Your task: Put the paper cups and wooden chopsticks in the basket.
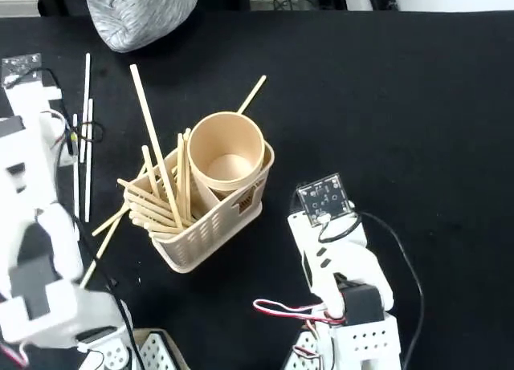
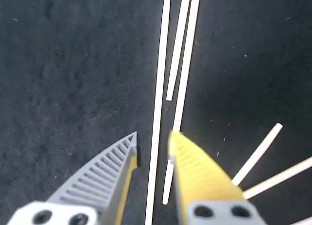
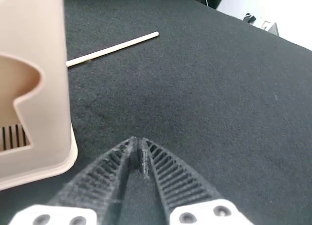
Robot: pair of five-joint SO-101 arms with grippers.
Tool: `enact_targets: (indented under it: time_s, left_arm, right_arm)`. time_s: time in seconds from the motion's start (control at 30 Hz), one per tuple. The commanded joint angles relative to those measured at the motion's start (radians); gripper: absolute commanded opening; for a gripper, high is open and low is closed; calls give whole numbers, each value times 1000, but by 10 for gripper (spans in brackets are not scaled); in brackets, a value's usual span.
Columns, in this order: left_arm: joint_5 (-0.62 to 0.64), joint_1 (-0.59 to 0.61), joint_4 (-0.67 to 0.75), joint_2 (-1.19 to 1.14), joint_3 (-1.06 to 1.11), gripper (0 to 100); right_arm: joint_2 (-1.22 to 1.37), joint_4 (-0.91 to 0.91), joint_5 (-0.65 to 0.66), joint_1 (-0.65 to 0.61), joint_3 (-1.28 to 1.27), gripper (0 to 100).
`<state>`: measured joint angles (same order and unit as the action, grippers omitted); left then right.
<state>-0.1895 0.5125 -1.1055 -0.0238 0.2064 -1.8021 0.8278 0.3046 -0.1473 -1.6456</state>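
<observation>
A beige basket stands mid-table with a paper cup in one end and several wooden chopsticks leaning in the other. More pale chopsticks lie on the black cloth to its left. My left gripper is open just above them, its grey and yellow fingers on either side of one long chopstick. My right gripper is shut and empty, low over the cloth beside the basket wall. One chopstick lies on the cloth beyond the basket.
A grey bundle of fabric sits at the table's back edge. Two chopstick ends lie slanted near the left gripper. The right arm stands just right of the basket. Bare black cloth stretches to the right.
</observation>
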Motion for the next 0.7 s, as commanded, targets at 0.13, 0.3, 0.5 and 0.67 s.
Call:
enact_targets:
  time_s: [0.13, 0.3, 0.5, 0.67]
  left_arm:
    - [-3, 12, -180, -350, -472, 129]
    - [-8, 19, -261, -569, -682, 130]
    - [-9, 22, -385, -807, -946, 130]
    - [-14, 25, -496, -977, -1165, 131]
  right_arm:
    - [-91, -17, -2, 12, 22, 14]
    - [-91, -15, -2, 12, 22, 14]
    - [-91, -15, -2, 12, 22, 14]
    - [-91, -15, -2, 12, 22, 14]
